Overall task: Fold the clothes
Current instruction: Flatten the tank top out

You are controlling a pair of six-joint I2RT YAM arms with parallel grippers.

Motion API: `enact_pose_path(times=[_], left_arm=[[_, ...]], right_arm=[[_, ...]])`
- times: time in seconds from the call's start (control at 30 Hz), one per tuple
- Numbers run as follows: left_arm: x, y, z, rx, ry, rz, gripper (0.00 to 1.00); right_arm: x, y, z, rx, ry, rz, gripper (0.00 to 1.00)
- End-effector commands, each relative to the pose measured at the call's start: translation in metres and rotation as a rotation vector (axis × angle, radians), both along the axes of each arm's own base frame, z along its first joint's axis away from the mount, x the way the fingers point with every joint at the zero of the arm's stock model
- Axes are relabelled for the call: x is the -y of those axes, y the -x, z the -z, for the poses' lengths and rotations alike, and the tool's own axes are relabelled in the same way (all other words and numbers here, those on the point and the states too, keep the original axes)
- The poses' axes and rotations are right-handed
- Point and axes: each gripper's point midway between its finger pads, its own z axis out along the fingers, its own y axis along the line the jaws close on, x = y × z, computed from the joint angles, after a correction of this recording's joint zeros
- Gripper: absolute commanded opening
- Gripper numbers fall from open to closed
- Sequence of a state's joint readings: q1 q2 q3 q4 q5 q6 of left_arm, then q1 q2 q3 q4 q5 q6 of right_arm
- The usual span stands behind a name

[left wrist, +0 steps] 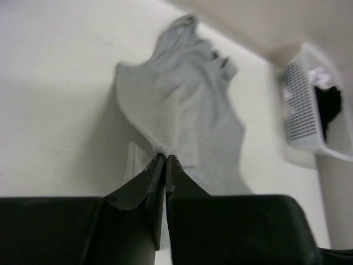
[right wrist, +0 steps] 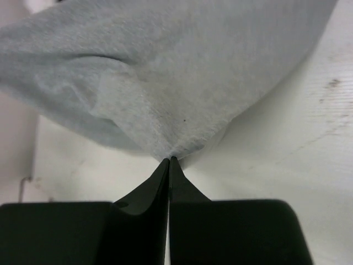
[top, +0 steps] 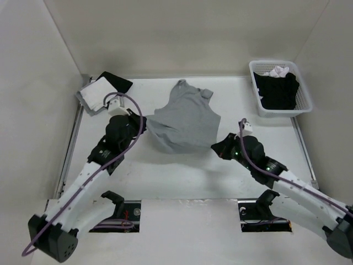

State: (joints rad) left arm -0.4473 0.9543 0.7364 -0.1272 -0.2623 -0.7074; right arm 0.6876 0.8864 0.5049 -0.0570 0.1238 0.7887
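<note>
Top: the light heather-grey sleeveless knit top (top: 185, 118) sits mid-tabletop, nearer the far edge, with its straps towards that edge. Its near hem is held up off the surface and sags between the two claws.
Left claw: the left gripper (left wrist: 165, 158) has its jaws pressed together, pinching the hem's left corner.
Right claw: the right gripper (right wrist: 170, 160) has its jaws closed tight on the hem's right corner.
Edges: a white slotted plastic basket (top: 306, 102) stands in the far right corner and holds black garments (top: 278, 91). A white folded cloth (top: 94, 94) lies in the far left corner, beside a flat black item (top: 117, 81). Both are apart from the top.
Open room: bare white tabletop (top: 165, 176) runs from the hem to the near edge and along both sides of the top.
Hard to see: the space under the raised hem is in shadow. The basket is blurred in the left wrist view. The right wrist view cuts off the straps. How much fabric sits between either pair of tips is hidden.
</note>
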Motion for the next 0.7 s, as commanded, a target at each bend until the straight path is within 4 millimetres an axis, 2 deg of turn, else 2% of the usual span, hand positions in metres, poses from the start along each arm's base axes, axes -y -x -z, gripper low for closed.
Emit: enact_pose_path(times=[0.0, 0.07, 0.13, 0.27, 0.33, 0.4, 0.47, 0.5, 0.57, 0.67], left_arm=[[-0.018, 0.031, -0.010, -0.082, -0.074, -0.001, 0.04], [-0.020, 0.025, -0.011, -0.102, -0.105, 0.003, 0.08], [-0.021, 0.014, 0.001, -0.143, -0.121, -0.011, 0.08], [-0.018, -0.029, 0.031, -0.188, -0.141, -0.058, 0.09], [-0.020, -0.059, 0.052, -0.220, -0.141, -0.105, 0.14], [-0.024, -0.087, 0.071, -0.251, -0.139, -0.141, 0.21], [-0.022, -0.105, 0.080, -0.280, -0.129, -0.136, 0.28], [-0.020, -0.106, 0.079, -0.277, -0.128, -0.133, 0.31], [-0.023, -0.094, 0.077, -0.257, -0.134, -0.143, 0.34], [-0.035, -0.057, 0.086, -0.227, -0.147, -0.189, 0.34]], right_arm=[[0.011, 0.024, -0.019, 0.008, 0.033, -0.038, 0.03], [0.010, 0.019, -0.026, 0.028, 0.034, -0.042, 0.04], [0.011, 0.004, -0.021, 0.025, 0.060, -0.028, 0.06], [0.008, -0.049, -0.005, -0.009, 0.079, 0.014, 0.06], [0.007, -0.075, 0.001, -0.025, 0.081, 0.039, 0.07], [0.007, -0.101, 0.008, -0.043, 0.088, 0.066, 0.12], [0.008, -0.117, 0.013, -0.062, 0.103, 0.090, 0.26], [0.010, -0.120, 0.014, -0.059, 0.107, 0.101, 0.33], [0.018, -0.114, 0.015, -0.041, 0.121, 0.129, 0.41], [0.019, -0.085, 0.020, -0.009, 0.129, 0.125, 0.44]])
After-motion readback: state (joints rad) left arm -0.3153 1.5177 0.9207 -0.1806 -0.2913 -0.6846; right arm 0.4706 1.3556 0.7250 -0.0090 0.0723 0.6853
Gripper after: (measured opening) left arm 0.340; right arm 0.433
